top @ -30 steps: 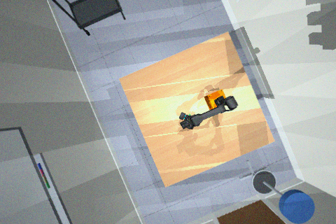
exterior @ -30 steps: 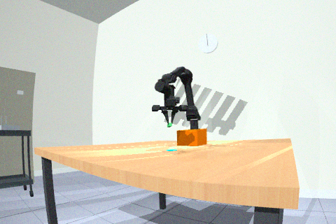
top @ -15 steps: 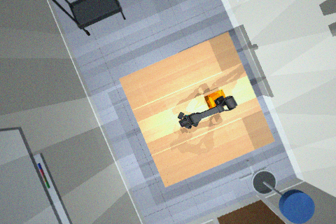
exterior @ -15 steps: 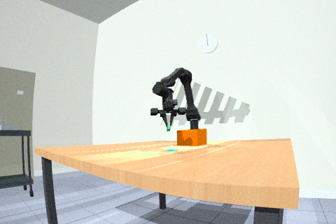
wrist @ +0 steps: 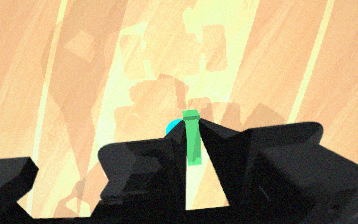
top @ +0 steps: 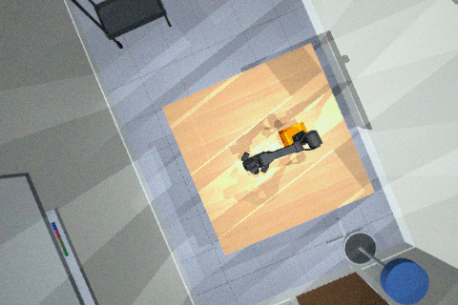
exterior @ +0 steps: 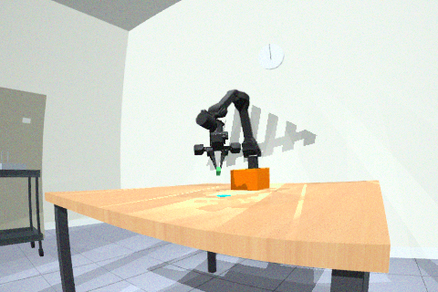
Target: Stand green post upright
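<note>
My gripper (exterior: pixel 218 167) (wrist: pixel 191 123) is shut on the green post (exterior: pixel 218 172) (wrist: pixel 193 145) and holds it above the table. In the exterior view the post shows as a short piece below the fingertips, slightly taller than wide; its exact tilt is hard to tell. The cyan circle (exterior: pixel 224 195) (wrist: pixel 173 126) lies flat on the table, below the post. In the wrist view it is just left of the post's far end, partly hidden by the left finger. In the top view the arm hides both post and circle.
An orange box (top: pixel 290 132) (exterior: pixel 250 179) stands on the wooden table (top: pixel 199 114) (exterior: pixel 341 219) close beside the arm's base. Shadows and bright light streaks cross the table top. A dark cart (top: pixel 133 16) (exterior: pixel 13 173) stands off the table.
</note>
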`<state>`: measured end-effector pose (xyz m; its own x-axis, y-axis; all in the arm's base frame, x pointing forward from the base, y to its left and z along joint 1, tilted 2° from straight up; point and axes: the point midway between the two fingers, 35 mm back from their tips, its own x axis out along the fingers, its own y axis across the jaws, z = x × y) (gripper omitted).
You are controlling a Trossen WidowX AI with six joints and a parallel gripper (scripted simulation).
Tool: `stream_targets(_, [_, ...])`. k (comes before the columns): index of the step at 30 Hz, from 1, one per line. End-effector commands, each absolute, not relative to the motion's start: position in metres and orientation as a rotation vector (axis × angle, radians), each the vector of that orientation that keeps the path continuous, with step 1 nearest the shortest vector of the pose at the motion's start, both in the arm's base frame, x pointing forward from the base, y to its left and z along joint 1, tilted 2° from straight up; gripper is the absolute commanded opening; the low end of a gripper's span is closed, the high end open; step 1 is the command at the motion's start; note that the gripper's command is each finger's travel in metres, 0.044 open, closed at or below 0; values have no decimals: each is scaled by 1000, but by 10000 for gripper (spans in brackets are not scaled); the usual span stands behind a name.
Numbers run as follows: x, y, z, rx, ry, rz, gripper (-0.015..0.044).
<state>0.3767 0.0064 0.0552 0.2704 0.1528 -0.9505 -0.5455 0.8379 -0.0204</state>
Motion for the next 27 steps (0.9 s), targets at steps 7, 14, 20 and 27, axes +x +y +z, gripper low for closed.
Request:
stream_targets(7, [383,5,45,-320,1153,484,23])
stream_targets(14, [388,4,41,-289,1109,482,23])
stream_targets(20, [392,2,38,-264,1071,480,23])
stream_targets(27, [396,1,35,-237,1026,480,23])
